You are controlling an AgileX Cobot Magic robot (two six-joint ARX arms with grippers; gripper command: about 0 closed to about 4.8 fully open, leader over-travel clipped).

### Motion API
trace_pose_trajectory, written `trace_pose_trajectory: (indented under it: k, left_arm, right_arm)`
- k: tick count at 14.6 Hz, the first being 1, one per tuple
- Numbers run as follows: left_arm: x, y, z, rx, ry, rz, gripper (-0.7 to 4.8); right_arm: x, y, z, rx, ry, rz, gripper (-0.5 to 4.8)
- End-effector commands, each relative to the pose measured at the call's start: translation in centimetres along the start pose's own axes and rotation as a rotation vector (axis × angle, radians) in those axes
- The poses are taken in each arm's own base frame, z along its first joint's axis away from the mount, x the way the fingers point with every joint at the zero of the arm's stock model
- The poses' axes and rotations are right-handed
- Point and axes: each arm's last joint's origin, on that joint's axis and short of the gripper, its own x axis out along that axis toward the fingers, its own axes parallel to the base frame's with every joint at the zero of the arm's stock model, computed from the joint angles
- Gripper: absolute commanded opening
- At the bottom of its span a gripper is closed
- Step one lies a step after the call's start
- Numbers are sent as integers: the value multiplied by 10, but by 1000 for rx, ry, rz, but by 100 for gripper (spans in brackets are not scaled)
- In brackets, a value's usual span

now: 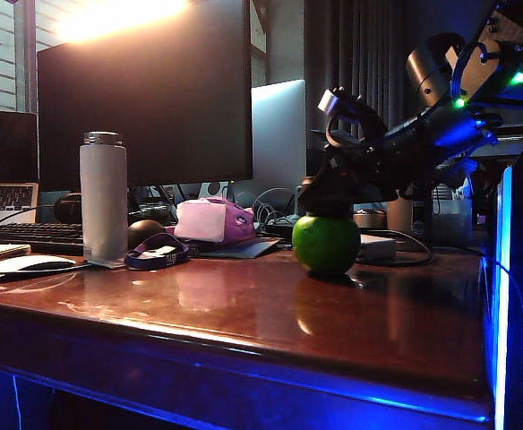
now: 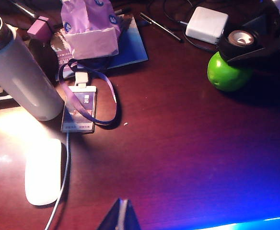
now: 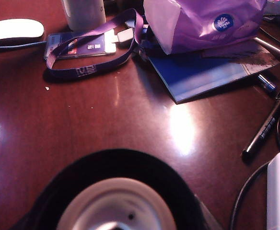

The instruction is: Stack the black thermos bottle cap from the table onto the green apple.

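The glossy reddish-brown wooden bench (image 1: pixel 244 309) carries everything here, and the step in hand, as I judge it, is the placement: the cap is already at the apple and has to be left there without toppling.

The right end effector (image 1: pixel 326 193) sits directly over the shiny round green apple (image 1: pixel 326 244), its jaws spread wide around the squat matte black thermos bottle cap (image 2: pixel 241 39), which it grips from the sides. In the left wrist view the cap rests on, or just above, the top of the apple, open side up, its pale inner liner showing. Whether it already bears on the skin I cannot tell. In the right wrist view the cap's black rim and white interior fill the foreground just under the end effector.

To do this well, the cap should be level and centred over the crown of the apple before release; a round, slick surface will shed anything set off-centre. The jaws should part slowly and evenly, then lift straight up, so neither finger drags the cap sideways or rolls the apple.

The left end effector (image 2: pixel 122 215) hangs well apart from the apple, over bare wood; only its tip shows, and its jaws are shut. It should stay clear.
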Motion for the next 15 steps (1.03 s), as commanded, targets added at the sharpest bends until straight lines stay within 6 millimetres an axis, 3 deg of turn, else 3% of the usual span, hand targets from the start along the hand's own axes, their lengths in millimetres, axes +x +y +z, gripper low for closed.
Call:
trace_pose_trajectory:
  k: [1, 5, 7, 10, 15]
  left_arm:
    - [-1, 0, 2, 6, -14, 2, -5]
    - [-1, 0, 2, 6, -14, 2, -5]
    - [-1, 0, 2, 6, -14, 2, -5]
    - [-1, 0, 2, 6, -14, 2, -5]
    - [-1, 0, 2, 6, -14, 2, -5]
  right_arm:
    - [0, 1, -6, -8, 56, -10, 282]
    - [0, 1, -7, -19, 65, -18, 283]
    - [0, 0, -7, -20, 64, -20, 395]
    - [0, 0, -7, -20, 63, -22, 478]
    - [0, 0, -7, -20, 61, -19, 479]
